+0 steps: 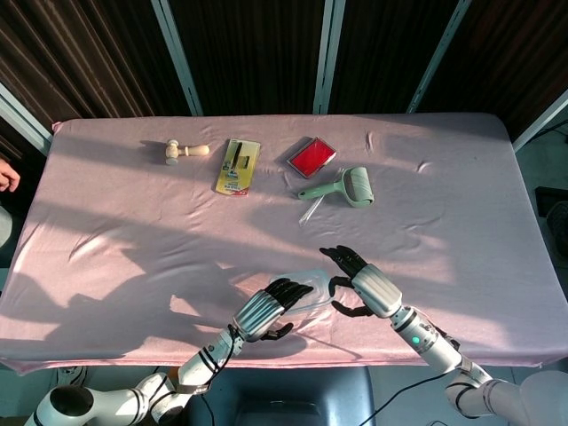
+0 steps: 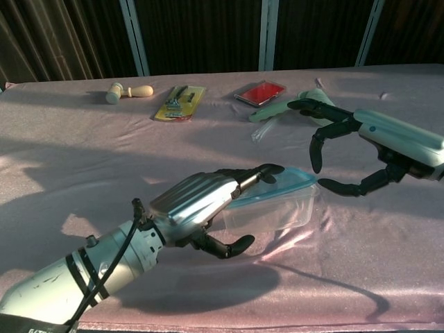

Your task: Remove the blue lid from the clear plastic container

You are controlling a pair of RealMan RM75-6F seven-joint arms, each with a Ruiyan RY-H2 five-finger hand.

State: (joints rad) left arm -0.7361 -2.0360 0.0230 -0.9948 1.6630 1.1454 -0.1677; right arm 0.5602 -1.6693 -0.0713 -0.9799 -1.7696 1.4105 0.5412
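Step in hand: grasp set-up at the container (image 2: 272,208), with the blue lid (image 2: 277,184) coming loose, as its right edge appears tilted up slightly. The container sits on the tabletop (image 2: 83,173) between the two hands, directly under the left fingers (image 2: 260,171) and just inside the right fingers (image 2: 316,149).

Left hand (image 2: 198,208): palm down, arm reaching forward low over the tabletop, fingertips laid over the lid's left end, thumb curled below beside the container wall. Whether it actually pinches the lid cannot be told; it seems to rest there.

Right hand (image 2: 368,149): spread wide, fingers arched above the lid's right end and thumb low near the container's right wall, holding nothing.

Next move, as judged: one hand must steady the container while the other catches the lid rim and peels upward; the light container may slide or lift along.
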